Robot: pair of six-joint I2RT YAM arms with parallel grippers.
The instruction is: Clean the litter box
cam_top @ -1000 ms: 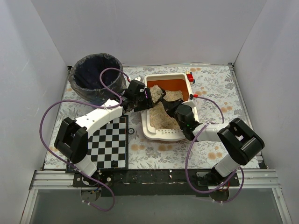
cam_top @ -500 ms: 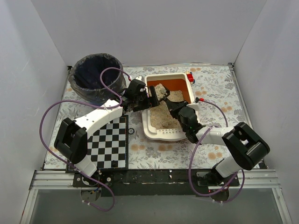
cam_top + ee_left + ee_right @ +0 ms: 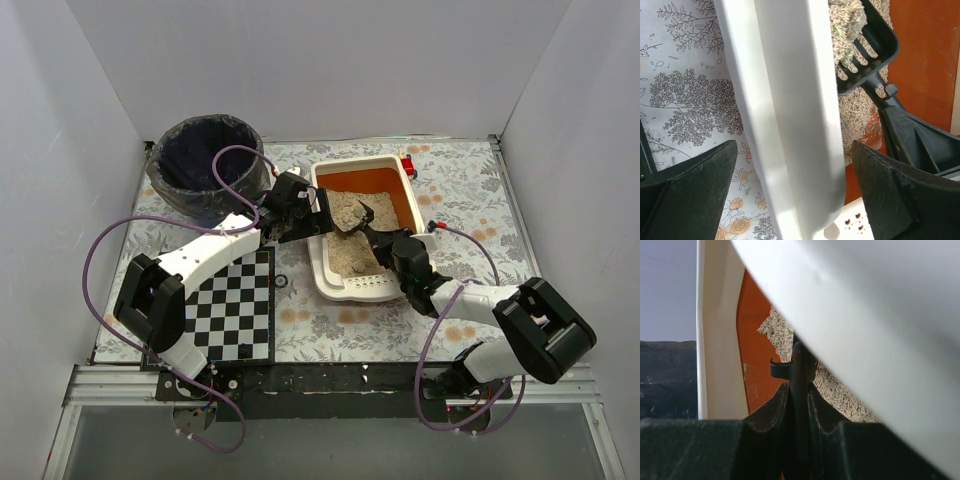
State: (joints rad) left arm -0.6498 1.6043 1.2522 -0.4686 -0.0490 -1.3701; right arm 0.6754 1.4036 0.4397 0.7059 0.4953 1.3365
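Floral-print surface (image 3: pixel 470 190) carries a dark-bagged bin (image 3: pixel 205 165) at 10 o'clock and a checkered mat (image 3: pixel 235 305) at 8, with the litter box (image 3: pixel 322 262) at centre. On the left wrist, the open left tool (image 3: pixel 795 150) straddles the box's white wall, and a black scoop (image 3: pixel 865 55) heaped with litter lies at 1 o'clock. On the right wrist, the right tool (image 3: pixel 799 405) pinches the scoop's handle, and the box wall blocks the upper right.
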